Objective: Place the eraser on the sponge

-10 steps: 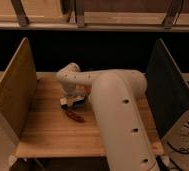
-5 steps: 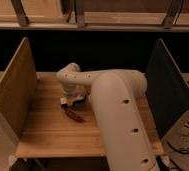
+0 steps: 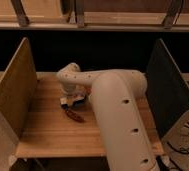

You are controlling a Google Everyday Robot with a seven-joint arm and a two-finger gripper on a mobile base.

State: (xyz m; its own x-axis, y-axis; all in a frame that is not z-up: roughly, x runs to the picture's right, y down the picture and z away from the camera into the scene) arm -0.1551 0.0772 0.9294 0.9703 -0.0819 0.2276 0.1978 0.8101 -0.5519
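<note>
We see the thick white arm (image 3: 119, 117) sweeping in from 5 o'clock across the wooden table (image 3: 45, 136). It covers most of the table's right half and hides whatever lies beneath it. A tan side panel (image 3: 14, 92) stands at the table's 9 o'clock edge and a dark one (image 3: 165, 90) at 3 o'clock, so the work area is walled on both sides.

The gripper (image 3: 71, 98) hangs low over the table, at about 10 o'clock from the table's middle. We cannot tell whether it is released or clenched.

Right under it sits a small cluster. A blue patch, the sponge (image 3: 79, 100), is at the gripper's 3 o'clock. A small white-and-dark bit that we take for the eraser (image 3: 64, 102) is at its 9 o'clock. We cannot tell whether they touch. A dark red elongated object (image 3: 75, 116) lies near the gripper, at 5 o'clock from it.
</note>
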